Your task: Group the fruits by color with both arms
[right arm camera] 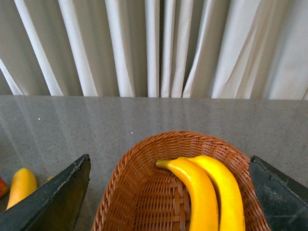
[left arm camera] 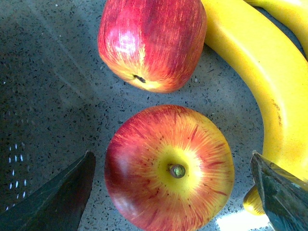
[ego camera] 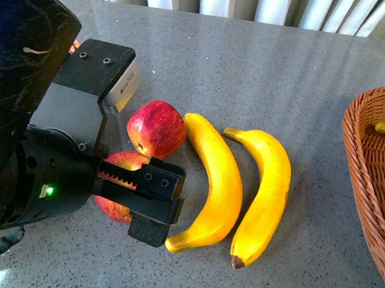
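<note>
Hovering at the lower left of the front view, the left pincer is spreading its jaws on either side of the nearer apple without touching it. The farther apple is lying just above it in the frame. To their right, the first banana and the second banana are resting on the grey surface. In its own wrist view, the right pincer is gaping above a wicker basket that is holding two basketed bananas.

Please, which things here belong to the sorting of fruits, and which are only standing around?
For the job: near apple, far apple, left banana, right banana, basket bananas, wicker basket, left gripper, right gripper.

Only around: curtain, grey table.
</note>
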`<state>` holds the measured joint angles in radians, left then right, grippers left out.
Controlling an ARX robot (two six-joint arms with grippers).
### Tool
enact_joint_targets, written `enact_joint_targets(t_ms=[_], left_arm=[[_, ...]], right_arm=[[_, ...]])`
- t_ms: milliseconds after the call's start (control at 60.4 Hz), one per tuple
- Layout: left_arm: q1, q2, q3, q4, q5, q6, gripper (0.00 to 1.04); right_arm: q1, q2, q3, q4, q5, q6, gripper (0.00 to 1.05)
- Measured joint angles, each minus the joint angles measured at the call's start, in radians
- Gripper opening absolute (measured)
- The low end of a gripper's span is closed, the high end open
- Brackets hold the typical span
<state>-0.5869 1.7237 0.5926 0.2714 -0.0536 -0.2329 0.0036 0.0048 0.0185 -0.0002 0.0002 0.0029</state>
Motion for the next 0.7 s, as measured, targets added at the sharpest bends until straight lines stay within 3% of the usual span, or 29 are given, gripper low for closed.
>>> enact_joint_targets(t_ms=[282,480,696], left_arm=[[-0.006,0.029,0.002,0.017,-0.007,-0.021,0.95],[-0.009,0.029,0.002,0.017,-0.015,-0.030,0.73],[-0.018,-0.046,-0.019,-0.006,-0.018,-0.036,0.70]], right_arm=[[0.000,0.000,0.000,0.000,0.000,0.000,0.96],[0.000,0.000,0.000,0.000,0.000,0.000,0.96],[0.000,0.000,0.000,0.000,0.000,0.000,0.96]])
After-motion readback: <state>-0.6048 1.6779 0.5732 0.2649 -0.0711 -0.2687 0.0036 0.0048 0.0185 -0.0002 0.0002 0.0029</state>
